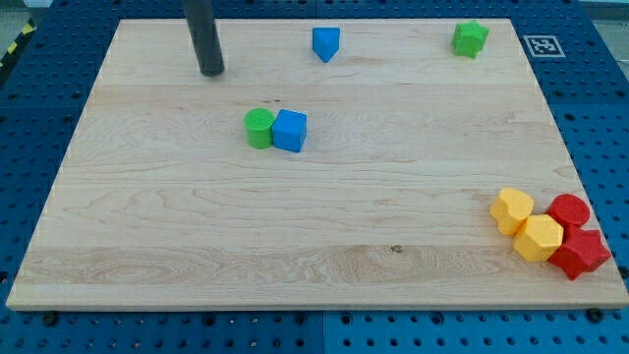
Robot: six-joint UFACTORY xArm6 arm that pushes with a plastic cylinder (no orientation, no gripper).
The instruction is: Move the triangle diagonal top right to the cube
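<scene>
A blue triangle-like block (325,43) sits near the view's top, a little right of centre. A blue cube (290,131) lies left of centre, touching a green cylinder (258,128) on its left. My tip (211,72) is at the upper left of the board, well to the left of the blue triangle and up-left of the green cylinder and blue cube, touching none of them.
A green star-like block (471,38) sits at the top right. At the bottom right is a cluster: two yellow blocks (512,209) (539,237), a red cylinder (569,210) and a red star-like block (580,253). The wooden board (314,275) rests on a blue pegboard.
</scene>
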